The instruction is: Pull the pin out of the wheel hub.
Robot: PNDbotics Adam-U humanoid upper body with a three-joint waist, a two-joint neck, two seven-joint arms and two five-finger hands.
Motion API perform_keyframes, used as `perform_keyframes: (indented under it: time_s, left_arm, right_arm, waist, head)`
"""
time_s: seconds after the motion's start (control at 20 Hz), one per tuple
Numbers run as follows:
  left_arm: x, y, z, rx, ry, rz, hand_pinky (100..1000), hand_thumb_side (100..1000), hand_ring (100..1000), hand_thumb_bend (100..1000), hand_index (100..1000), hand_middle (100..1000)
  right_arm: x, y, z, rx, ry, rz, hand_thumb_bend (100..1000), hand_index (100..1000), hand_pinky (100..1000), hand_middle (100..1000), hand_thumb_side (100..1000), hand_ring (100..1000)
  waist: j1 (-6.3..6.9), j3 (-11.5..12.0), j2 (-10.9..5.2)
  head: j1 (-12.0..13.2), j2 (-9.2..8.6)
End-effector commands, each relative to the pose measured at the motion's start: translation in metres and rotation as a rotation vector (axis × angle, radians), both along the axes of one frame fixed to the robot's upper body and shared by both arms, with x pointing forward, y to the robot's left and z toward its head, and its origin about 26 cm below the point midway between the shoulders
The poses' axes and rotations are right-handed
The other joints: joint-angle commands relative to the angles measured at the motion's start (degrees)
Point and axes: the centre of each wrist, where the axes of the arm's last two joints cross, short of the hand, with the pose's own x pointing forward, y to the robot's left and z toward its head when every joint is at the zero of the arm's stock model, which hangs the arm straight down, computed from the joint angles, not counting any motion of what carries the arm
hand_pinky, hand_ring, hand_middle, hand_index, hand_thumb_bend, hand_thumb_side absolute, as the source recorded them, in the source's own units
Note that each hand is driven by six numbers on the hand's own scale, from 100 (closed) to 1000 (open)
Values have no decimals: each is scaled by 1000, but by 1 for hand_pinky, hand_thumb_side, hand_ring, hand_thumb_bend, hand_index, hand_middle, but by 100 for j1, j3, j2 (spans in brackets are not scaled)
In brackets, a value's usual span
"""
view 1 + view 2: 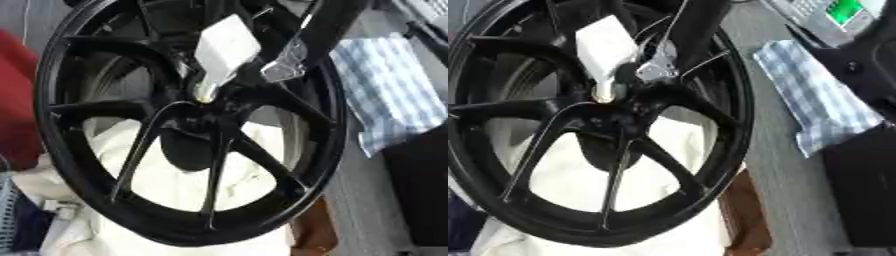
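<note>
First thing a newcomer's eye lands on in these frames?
The big black spoked wheel fills most of the view, lying on a cream cloth. At its hub, upper centre, a white block-shaped part tapers down to a pale pin, with a black arm and silver metal piece right beside it. A blue-and-white checked cloth lies to the right.

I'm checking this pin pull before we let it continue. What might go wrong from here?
1. The hand reaches the wheel hub from above, and its fingers on the white block are hard to see, so a slipped or missed grasp may go unseen.
2. The black wheel lies on soft white cloth, so it might shift or tip as the pin is pulled.
3. The white block is the pin's head and could knock against the wheel.
</note>
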Motion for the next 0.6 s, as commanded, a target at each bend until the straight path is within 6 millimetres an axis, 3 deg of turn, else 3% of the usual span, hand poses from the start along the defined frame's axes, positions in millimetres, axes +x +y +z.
perform_keyframes:
  time_s: [0.05, 0.4, 0.6]
  left_arm:
    - [-3, 3, 7, 11, -29, 10, 694, 642, 573, 100, 699, 566]
    - [-6, 8, 4, 4, -25, 41, 694, 633, 574, 100, 699, 567]
    - [-8, 12, 0, -6, -20, 74, 694, 627, 574, 100, 699, 567]
  right_arm:
    - [-9, -17, 21, 61, -31, -40, 100, 457, 798, 374, 158, 766]
    - [-18, -67, 34, 210, -46, -178, 100, 458, 817, 373, 100, 779]
    - [-17, -107, 39, 297, -47, -310, 100, 460, 823, 374, 100, 785]
  waist:
    - [68, -52, -188]
    - [242, -380, -323]
    - [435, -664, -375]
  head:
    - [72, -44]
    - [480, -13]
    - [865, -21]
